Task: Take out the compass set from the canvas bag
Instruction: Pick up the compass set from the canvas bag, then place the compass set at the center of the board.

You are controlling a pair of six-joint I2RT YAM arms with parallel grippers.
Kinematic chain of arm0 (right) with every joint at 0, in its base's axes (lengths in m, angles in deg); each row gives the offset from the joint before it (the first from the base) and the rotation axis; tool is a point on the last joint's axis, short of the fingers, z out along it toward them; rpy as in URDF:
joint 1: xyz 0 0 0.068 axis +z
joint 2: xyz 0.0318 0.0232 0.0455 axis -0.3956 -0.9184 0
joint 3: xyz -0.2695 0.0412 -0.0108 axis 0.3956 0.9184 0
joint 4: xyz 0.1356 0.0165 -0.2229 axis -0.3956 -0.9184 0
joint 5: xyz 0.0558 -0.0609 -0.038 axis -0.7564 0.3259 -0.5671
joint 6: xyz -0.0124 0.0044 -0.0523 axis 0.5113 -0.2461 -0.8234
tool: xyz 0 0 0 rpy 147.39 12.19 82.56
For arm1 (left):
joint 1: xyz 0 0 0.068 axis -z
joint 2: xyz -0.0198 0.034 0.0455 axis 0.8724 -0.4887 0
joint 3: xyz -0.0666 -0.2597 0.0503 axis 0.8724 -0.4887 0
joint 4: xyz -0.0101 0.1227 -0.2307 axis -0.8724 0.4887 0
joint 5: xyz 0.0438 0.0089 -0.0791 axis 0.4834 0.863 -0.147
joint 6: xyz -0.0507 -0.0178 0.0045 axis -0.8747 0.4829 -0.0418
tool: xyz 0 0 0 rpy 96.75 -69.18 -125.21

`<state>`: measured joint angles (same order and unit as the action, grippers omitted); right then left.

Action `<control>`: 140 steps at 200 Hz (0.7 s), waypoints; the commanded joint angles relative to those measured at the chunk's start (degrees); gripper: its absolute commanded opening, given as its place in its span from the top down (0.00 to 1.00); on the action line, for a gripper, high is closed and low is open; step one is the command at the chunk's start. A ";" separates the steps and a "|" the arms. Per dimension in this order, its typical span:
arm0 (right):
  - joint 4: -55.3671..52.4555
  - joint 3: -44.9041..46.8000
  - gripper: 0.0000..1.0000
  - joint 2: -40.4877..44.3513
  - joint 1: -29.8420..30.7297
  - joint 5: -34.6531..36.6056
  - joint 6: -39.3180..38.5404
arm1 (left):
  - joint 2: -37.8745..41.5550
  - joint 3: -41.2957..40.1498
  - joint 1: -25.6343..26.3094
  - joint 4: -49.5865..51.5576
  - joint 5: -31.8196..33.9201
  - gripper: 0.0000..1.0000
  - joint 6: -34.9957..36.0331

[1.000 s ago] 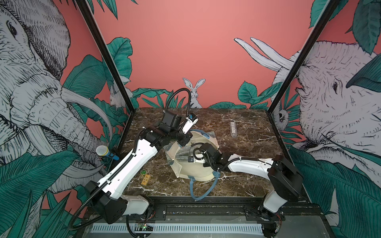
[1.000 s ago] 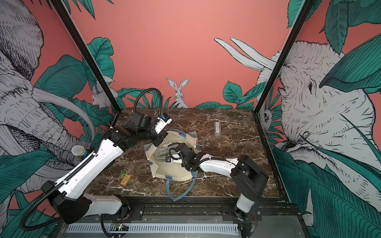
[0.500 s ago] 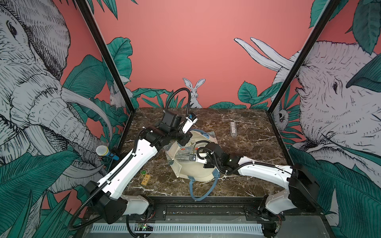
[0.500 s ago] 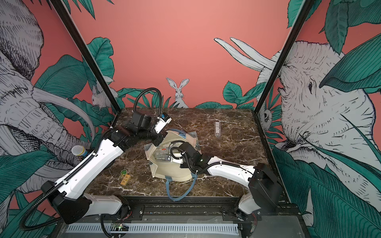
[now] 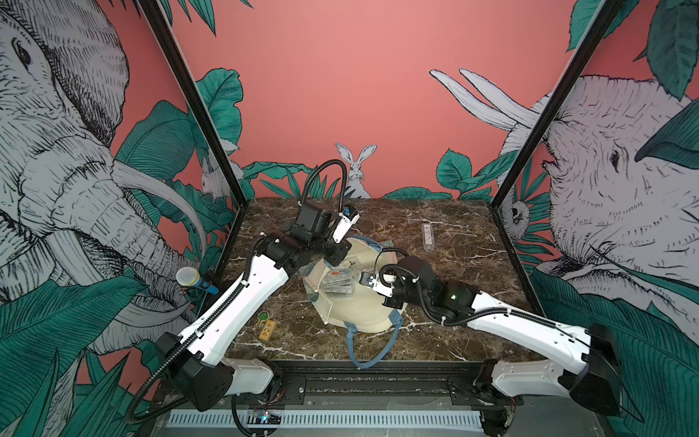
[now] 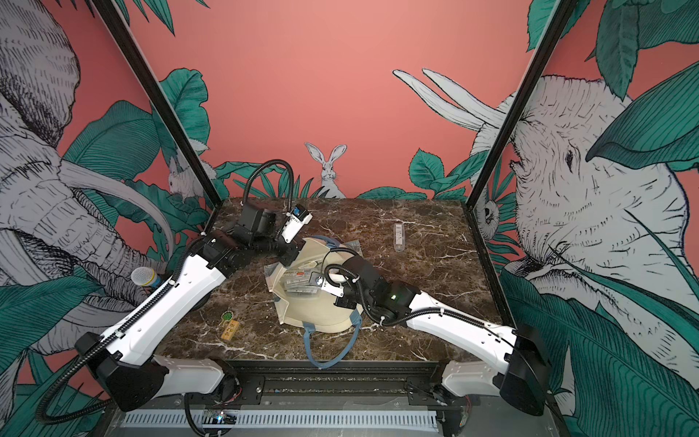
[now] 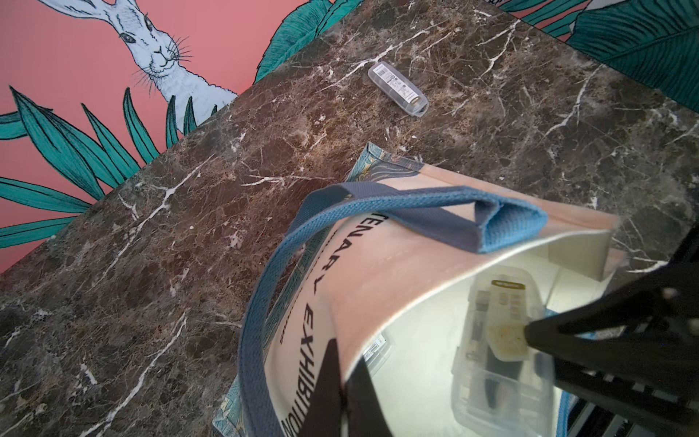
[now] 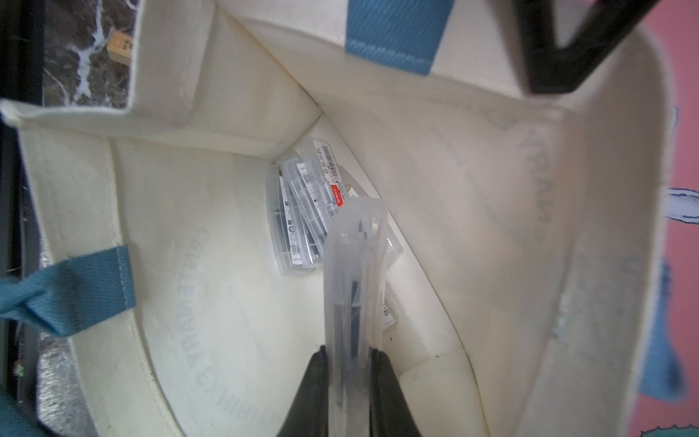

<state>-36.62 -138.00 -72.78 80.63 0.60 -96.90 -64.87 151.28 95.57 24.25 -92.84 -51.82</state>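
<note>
Small wooden tag point(image 5: 266, 328) on the table point(image 5: 461, 227), left side. Left hand point(image 7: 340, 374) pinched tight on the rim of the canvas bag point(image 5: 355, 310), holding its mouth open; bag sits mid-table. Right hand point(image 8: 350, 359) is inside the bag, clamped on the compass set point(image 8: 355, 265), a clear case, contents blurry so probably that. More clear cases point(image 8: 302, 212) lie at the bag's bottom. Lone clear case point(image 5: 427, 236) far right, apart from the bag.

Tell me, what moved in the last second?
The right arm swung its elbow outward, to its right. The right gripper stayed inside the canvas bag, shut on a clear case. The left gripper kept pinching the bag's rim; the bag didn't shift.
</note>
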 commanded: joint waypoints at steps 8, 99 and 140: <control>-5.35 -8.11 0.85 3.63 0.78 -1.46 6.11 | 0.73 2.53 -0.80 -4.65 0.42 1.00 -1.43; -13.36 -30.00 0.86 -0.36 -8.85 7.68 10.07 | -0.43 3.00 -0.99 -4.75 -0.53 1.00 -2.14; -13.79 -27.40 0.86 -4.21 -23.28 7.60 16.59 | -0.62 2.98 -1.08 -4.57 -1.37 1.00 -1.98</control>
<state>-48.60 -167.14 -74.33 63.66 6.65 -85.82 -66.35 152.11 94.98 23.44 -92.97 -53.59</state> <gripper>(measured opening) 0.164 0.044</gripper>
